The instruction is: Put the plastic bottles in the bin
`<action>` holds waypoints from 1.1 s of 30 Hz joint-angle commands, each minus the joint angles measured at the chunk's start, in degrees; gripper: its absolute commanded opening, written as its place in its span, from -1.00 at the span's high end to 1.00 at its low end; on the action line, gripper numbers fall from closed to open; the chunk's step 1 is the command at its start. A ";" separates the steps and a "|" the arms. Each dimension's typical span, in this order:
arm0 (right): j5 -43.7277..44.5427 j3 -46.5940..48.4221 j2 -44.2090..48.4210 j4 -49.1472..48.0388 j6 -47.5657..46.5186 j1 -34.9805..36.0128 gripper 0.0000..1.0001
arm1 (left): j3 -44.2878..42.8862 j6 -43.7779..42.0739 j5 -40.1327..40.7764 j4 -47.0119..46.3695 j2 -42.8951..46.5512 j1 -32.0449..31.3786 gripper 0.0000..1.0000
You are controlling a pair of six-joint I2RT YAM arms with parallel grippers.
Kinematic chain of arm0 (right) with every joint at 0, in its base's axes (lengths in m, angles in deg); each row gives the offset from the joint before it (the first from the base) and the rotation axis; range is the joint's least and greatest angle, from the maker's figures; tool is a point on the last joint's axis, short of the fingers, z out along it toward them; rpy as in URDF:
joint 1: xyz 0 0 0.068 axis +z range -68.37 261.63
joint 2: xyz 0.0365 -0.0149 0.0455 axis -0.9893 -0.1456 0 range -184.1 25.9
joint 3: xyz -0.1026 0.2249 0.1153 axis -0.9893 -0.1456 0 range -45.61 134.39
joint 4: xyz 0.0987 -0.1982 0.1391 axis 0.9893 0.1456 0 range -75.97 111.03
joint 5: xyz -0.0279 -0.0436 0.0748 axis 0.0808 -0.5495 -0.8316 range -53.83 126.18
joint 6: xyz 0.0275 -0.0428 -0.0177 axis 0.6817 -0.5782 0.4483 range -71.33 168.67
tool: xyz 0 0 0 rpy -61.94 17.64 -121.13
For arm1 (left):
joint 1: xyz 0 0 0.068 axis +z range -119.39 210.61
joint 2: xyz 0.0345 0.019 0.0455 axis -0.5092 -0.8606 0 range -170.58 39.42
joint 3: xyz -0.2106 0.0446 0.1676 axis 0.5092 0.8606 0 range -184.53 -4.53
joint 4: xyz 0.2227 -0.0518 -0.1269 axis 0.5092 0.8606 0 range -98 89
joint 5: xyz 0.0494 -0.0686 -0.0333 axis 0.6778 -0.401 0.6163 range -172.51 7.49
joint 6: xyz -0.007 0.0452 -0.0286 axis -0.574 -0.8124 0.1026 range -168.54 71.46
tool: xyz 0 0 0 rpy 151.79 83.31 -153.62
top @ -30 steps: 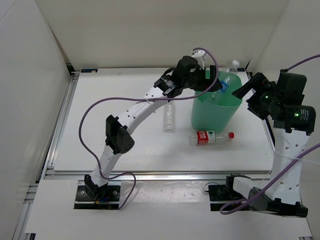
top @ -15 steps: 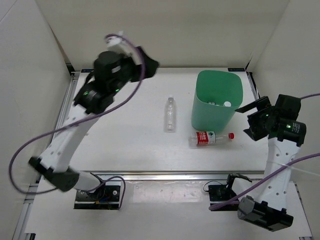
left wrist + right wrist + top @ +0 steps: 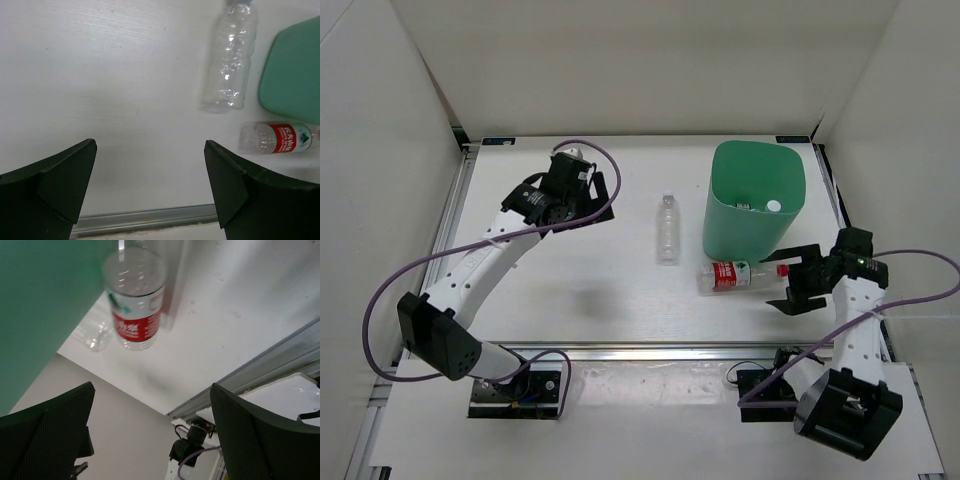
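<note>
Top external view: a red-labelled bottle (image 3: 740, 274) lies on its side on the white bench (image 3: 570, 290), just in front of the mint-green bin (image 3: 752, 205), its red cap pointing toward the right arm. Whether the bottle touches the bin's wall cannot be told. An unlabelled bottle (image 3: 667, 229), clear and also lying flat, rests to the left of the bin, apart from it, with its neck pointing away from the arm bases. The bin stands upright at the far right of the bench; down inside it a white cap (image 3: 775, 206) and some clear plastic show.

The right tool (image 3: 790, 277) is moving well above the bench, near the red cap, its fingers spread wide and holding nothing. In the right wrist view the red-labelled bottle (image 3: 136, 300) lies ahead of the right tool (image 3: 152, 387), beyond the fingertips, next to the green wall of the bin (image 3: 45, 305).

The left tool (image 3: 603, 200) hangs over the left half of the bench, well apart from both bottles, fingers spread and empty. From the left wrist, the left tool (image 3: 149, 145) frames bare bench, with the unlabelled bottle (image 3: 230, 60), the bin (image 3: 295, 75) and the red-labelled bottle (image 3: 275, 138) off to the right. A purple cable (image 3: 420, 275) loops along the left arm.
</note>
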 commanded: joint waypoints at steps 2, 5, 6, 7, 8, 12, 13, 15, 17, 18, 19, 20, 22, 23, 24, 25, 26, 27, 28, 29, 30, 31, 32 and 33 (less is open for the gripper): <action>-3.32 -5.03 -3.46 -10.05 3.09 0.67 -1.00 | 0.50 0.40 -0.63 2.58 4.03 0.20 -1.00; -1.04 -5.03 -7.06 -12.96 1.59 3.04 -1.00 | 1.03 0.40 -2.91 2.58 4.04 0.20 -1.00; 0.88 -5.03 -8.64 -14.88 1.59 3.57 -1.00 | 1.03 0.40 -2.92 2.58 4.04 0.20 -1.00; 1.42 -5.03 -9.44 -16.21 1.07 4.10 -1.00 | 1.55 0.40 -2.92 2.58 4.04 0.20 -1.00; 1.95 -5.03 -10.31 -17.18 1.07 4.98 -1.00 | 1.55 0.40 -3.44 2.58 4.04 0.20 -1.00; 2.48 -5.56 -16.45 -22.01 1.77 6.21 -1.00 | 1.03 -1.01 -3.45 3.90 2.02 0.20 -1.00; 2.48 -5.56 -17.87 -22.54 2.55 6.74 -1.00 | 1.03 -1.01 -3.45 4.42 2.02 0.20 -1.00; 3.71 -4.95 -21.98 -22.55 3.08 7.53 -1.00 | 1.03 -1.01 -4.06 4.43 2.02 0.20 -1.00; 4.24 -4.33 -25.85 -22.55 3.09 9.28 -1.00 | 1.03 -1.01 -4.06 4.43 1.49 0.20 -1.00; 4.76 -3.72 -27.18 -23.07 3.09 9.29 -1.00 | 1.03 -1.01 -4.06 5.04 1.49 0.20 -1.00; 4.77 -3.71 -28.42 -23.08 3.09 9.81 -0.89 | 1.03 -1.01 -4.06 5.05 0.97 0.20 -1.00; 4.77 -2.84 -30.95 -23.08 3.09 9.82 -0.80 | 1.03 -1.01 -4.06 5.05 0.96 0.20 -1.00; 4.24 -2.13 -33.08 -23.08 1.60 9.82 -0.62 | 1.03 -1.01 -4.06 5.05 0.44 0.20 -1.00; 4.24 -1.35 -34.39 -21.86 1.59 9.82 -0.40 | 1.03 -1.01 -4.06 5.05 0.44 0.20 -1.00; 4.24 -1.34 -34.40 -21.15 0.90 9.82 -0.29 | 1.03 -1.01 -4.67 5.05 0.44 0.20 -1.00; 4.76 -1.34 -33.88 -19.75 0.28 9.82 -0.22 | 1.03 -1.01 -5.20 5.05 -0.09 0.20 -1.00; 4.77 -1.34 -33.18 -18.60 0.28 9.82 -0.12 | 1.03 -1.01 -5.21 5.05 -0.09 0.20 -1.00; 4.77 -1.34 -32.30 -17.20 -0.51 9.82 -0.05 | 0.50 -0.40 -5.21 5.05 -0.61 0.20 -1.00; 4.77 -0.56 -29.60 -13.53 -1.04 9.82 0.00 | 0.50 -0.39 -5.21 5.05 -1.14 0.20 -1.00; 5.55 0.84 -27.92 -10.71 -1.04 10.51 0.15 | -0.02 -0.39 -5.73 5.05 -1.15 0.20 -1.00; 5.56 1.64 -25.90 -7.72 -1.04 10.52 0.21 | -0.64 0.22 -5.73 5.05 -1.84 0.20 -1.00; 5.56 2.43 -21.27 -2.65 -1.04 10.52 0.24 | -0.64 0.22 -5.73 5.05 -2.72 0.20 -1.00; 4.95 4.53 -18.70 -0.60 -1.04 11.04 0.24 | -1.25 0.75 -5.73 5.05 -2.73 0.20 -1.00; 4.16 6.11 -14.15 3.08 -1.04 11.05 0.24 | -1.96 1.27 -6.25 5.05 -3.68 0.20 -1.00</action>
